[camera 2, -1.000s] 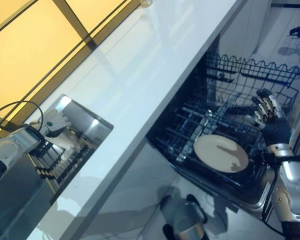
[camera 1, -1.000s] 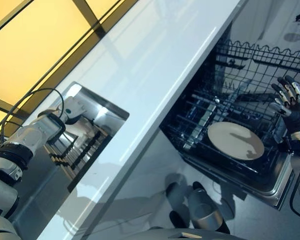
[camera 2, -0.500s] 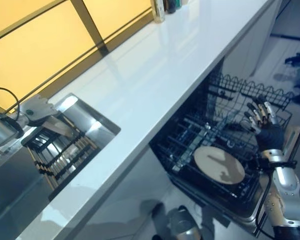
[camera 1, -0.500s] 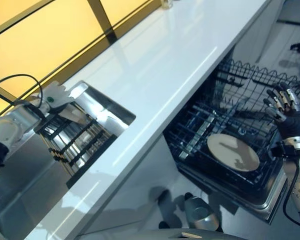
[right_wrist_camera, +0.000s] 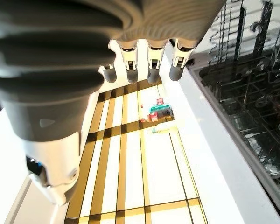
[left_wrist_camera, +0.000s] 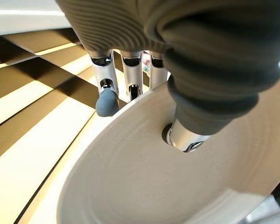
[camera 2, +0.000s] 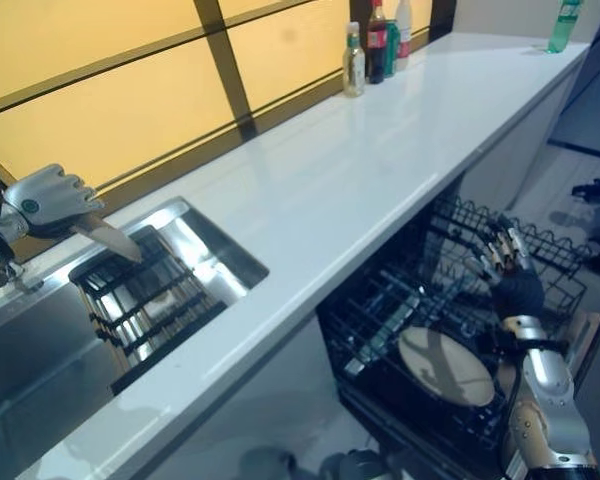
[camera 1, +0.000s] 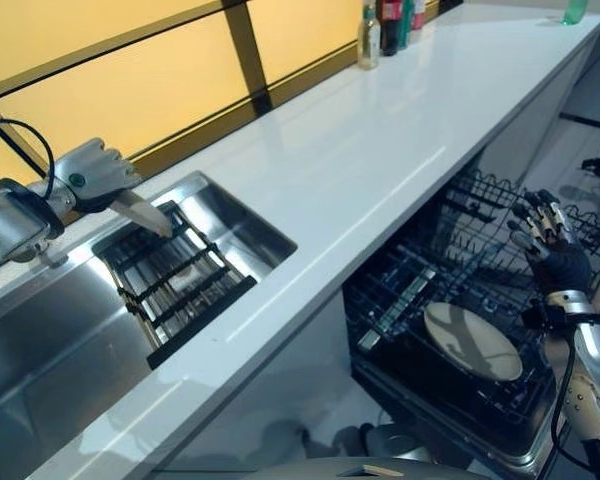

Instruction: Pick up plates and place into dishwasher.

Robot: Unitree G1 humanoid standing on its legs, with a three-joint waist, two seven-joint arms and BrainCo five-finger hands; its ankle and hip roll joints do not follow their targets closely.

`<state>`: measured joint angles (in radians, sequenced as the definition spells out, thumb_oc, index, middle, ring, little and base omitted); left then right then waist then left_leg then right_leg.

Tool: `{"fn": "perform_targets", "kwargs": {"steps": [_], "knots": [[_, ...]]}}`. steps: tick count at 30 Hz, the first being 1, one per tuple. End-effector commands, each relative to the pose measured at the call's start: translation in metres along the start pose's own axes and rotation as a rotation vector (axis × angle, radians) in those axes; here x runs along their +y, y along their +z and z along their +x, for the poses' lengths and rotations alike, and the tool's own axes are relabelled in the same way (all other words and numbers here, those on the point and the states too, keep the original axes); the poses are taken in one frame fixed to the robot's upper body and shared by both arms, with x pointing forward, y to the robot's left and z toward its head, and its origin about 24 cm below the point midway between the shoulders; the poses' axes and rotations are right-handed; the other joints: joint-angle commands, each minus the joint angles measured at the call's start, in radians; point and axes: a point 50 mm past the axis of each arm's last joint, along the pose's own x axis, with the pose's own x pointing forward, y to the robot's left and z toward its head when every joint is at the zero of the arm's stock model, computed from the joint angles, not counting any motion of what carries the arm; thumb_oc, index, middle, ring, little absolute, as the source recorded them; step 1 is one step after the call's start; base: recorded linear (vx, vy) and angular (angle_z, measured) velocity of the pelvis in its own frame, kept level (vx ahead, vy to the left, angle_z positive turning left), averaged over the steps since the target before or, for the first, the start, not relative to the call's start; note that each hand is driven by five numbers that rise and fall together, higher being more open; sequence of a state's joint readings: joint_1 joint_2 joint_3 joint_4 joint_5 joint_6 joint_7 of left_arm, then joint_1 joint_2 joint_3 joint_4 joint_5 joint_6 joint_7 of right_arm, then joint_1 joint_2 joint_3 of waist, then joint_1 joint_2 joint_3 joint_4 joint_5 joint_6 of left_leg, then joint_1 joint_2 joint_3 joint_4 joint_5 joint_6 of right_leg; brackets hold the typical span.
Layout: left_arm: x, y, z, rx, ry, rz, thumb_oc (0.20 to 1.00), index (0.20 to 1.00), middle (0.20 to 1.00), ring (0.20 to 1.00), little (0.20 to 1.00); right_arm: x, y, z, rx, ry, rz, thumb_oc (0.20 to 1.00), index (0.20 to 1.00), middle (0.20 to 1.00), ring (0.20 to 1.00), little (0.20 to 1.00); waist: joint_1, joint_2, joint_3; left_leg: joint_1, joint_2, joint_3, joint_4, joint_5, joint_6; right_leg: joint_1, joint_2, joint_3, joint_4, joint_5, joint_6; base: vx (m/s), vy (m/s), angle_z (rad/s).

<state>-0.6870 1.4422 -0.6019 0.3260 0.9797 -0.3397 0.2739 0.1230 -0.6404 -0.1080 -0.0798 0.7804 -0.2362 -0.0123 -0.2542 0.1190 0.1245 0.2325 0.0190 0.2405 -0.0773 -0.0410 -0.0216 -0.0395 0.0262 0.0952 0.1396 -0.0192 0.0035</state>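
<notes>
White counter [camera 1: 380, 150], left wrist view: left robot hand [left_wrist_camera: 130, 65] gripping plate [left_wrist_camera: 168, 186]

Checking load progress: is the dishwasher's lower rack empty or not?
Not empty. One plate leans in the pulled-out lower rack. The left robot hand grips a second plate over the sink.

A long white counter [camera 1: 380, 150] is being seen, w/ a steel sink [camera 1: 40, 340] set into it. Bottles [camera 2: 375, 45] are being kept at the far end by the window, & a green one [camera 2: 563, 25] near the corner. A plate [camera 1: 472, 341] is leaning in the dishwasher rack [camera 1: 460, 290] below.
</notes>
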Motion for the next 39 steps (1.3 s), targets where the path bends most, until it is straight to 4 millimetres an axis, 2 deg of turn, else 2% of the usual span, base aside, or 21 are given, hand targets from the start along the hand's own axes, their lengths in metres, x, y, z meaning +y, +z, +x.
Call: {"fn": "perform_targets", "kwargs": {"steps": [1, 6, 8, 13, 18, 23, 27, 29, 32, 39], "knots": [[0.036, -0.033, -0.008, 0.123, 0.144, -0.103, 0.200, 0.200, 0.200, 0.200, 0.200, 0.013, 0.027, 0.003, -0.162, 0.053, 0.036, 1.000, 1.000, 1.000, 1.000, 1.000, 0.000, -0.025, -0.081, -0.099, 0.003, -0.055, 0.050, 0.021, 0.029, 0.060, -0.066, -0.033, -0.025, 0.011, 0.101, -0.05, -0.008, 0.02], [0.061, -0.030, -0.004, 0.138, 0.329, -0.341, 0.200, 0.200, 0.200, 0.200, 0.200, 0.013, 0.022, 0.000, -0.175, 0.027, 0.043, 1.000, 1.000, 1.000, 1.000, 1.000, 0.014, -0.041, -0.087, -0.104, 0.002, -0.060, 0.046, 0.024, 0.033, 0.057, -0.065, -0.033, -0.027, 0.019, 0.105, -0.07, -0.010, 0.00], [0.065, -0.026, -0.003, 0.136, 0.394, -0.427, 0.200, 0.200, 0.200, 0.200, 0.200, 0.014, 0.018, -0.001, -0.176, 0.016, 0.056, 1.000, 1.000, 1.000, 1.000, 1.000, 0.020, -0.049, -0.089, -0.104, 0.002, -0.059, 0.044, 0.027, 0.033, 0.056, -0.064, -0.032, -0.029, 0.024, 0.105, -0.07, -0.006, -0.02], [0.058, -0.012, -0.007, 0.150, 0.520, -0.653, 0.200, 0.200, 0.200, 0.200, 0.200, 0.012, 0.009, -0.001, -0.162, -0.011, 0.056, 1.000, 1.000, 1.000, 1.000, 1.000, 0.033, -0.065, -0.099, -0.107, 0.001, -0.065, 0.038, 0.034, 0.035, 0.055, -0.061, -0.027, -0.034, 0.034, 0.103, -0.06, 0.004, -0.01], [0.055, -0.010, -0.010, 0.215, 0.660, -0.855, 0.200, 0.200, 0.200, 0.200, 0.200, 0.013, 0.009, 0.003, -0.187, -0.064, -0.006, 1.000, 1.000, 1.000, 1.000, 1.000, 0.046, -0.077, -0.109, -0.109, -0.002, -0.079, 0.034, 0.036, 0.036, 0.058, -0.061, -0.030, -0.040, 0.037, 0.098, -0.07, 0.008, 0.07], [0.041, 0.014, -0.004, 0.269, 0.800, -1.097, 0.200, 0.200, 0.200, 0.200, 0.200, 0.021, 0.011, 0.009, -0.235, -0.103, -0.026, 1.000, 1.000, 1.000, 1.000, 1.000, 0.059, -0.092, -0.113, -0.113, -0.005, -0.094, 0.024, 0.042, 0.037, 0.052, -0.060, -0.035, -0.037, 0.049, 0.093, -0.08, 0.034, 0.05], [0.036, 0.041, 0.006, 0.285, 0.849, -1.263, 0.200, 0.200, 0.200, 0.200, 0.200, 0.028, 0.022, 0.015, -0.311, -0.141, -0.098, 1.000, 1.000, 1.000, 1.000, 1.000, 0.069, -0.099, -0.112, -0.116, -0.008, -0.106, 0.025, 0.041, 0.038, 0.049, -0.063, -0.041, -0.030, 0.052, 0.092, -0.06, 0.031, 0.07], [0.038, 0.054, 0.012, 0.273, 0.871, -1.351, 0.200, 0.200, 0.200, 0.200, 0.200, 0.033, 0.033, 0.018, -0.384, -0.172, -0.179, 1.000, 1.000, 1.000, 1.000, 1.000, 0.075, -0.103, -0.111, -0.117, -0.011, -0.114, 0.024, 0.040, 0.040, 0.049, -0.063, -0.043, -0.028, 0.053, 0.091, -0.05, 0.026, 0.03], [0.044, 0.069, 0.020, 0.242, 0.894, -1.447, 0.200, 0.200, 0.200, 0.200, 0.200, 0.038, 0.047, 0.024, -0.463, -0.175, -0.210, 1.000, 1.000, 1.000, 1.000, 1.000, 0.081, -0.107, -0.109, -0.117, -0.013, -0.119, 0.023, 0.039, 0.042, 0.049, -0.065, -0.045, -0.025, 0.054, 0.092, -0.04, 0.020, 0.03], [0.066, 0.091, 0.036, 0.122, 0.935, -1.622, 0.200, 0.200, 0.200, 0.200, 0.200, 0.067, 0.069, 0.037, -0.585, 0.000, -0.355, 1.000, 1.000, 1.000, 1.000, 1.000, 0.096, -0.115, -0.110, -0.122, -0.016, -0.126, 0.023, 0.037, 0.045, 0.048, -0.070, -0.053, -0.024, 0.051, 0.095, -0.01, 0.004, 0.00]]}}
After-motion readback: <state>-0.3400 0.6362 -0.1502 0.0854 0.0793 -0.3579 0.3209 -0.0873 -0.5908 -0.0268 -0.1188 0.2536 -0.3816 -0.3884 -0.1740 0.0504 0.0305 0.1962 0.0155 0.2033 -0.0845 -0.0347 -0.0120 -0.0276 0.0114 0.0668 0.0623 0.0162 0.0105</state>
